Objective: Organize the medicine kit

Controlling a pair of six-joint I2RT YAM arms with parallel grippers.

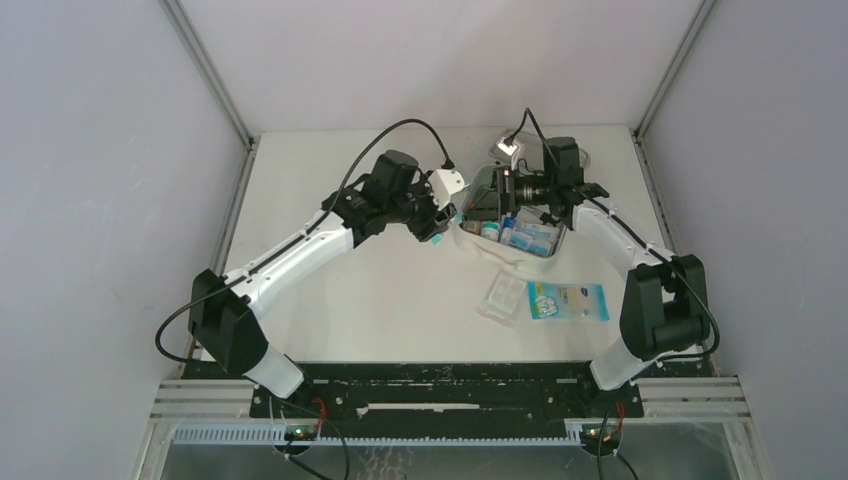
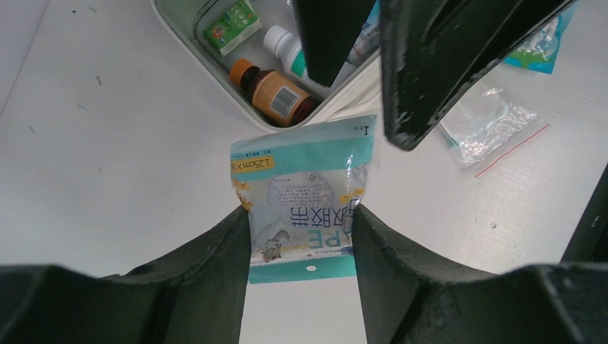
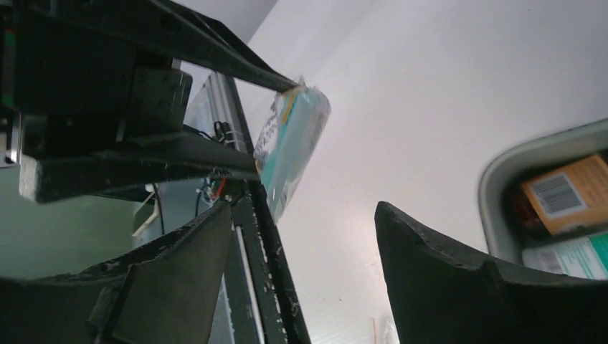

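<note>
White table: 1 medicine kit, 2 bottles, 2 loose packets, 1 held packet

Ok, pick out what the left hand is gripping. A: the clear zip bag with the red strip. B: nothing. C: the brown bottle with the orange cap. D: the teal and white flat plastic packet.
D: the teal and white flat plastic packet is pinched between the fingers of the left hand, while the brown bottle with the orange cap lies in the white soft zip medicine kit.
</note>
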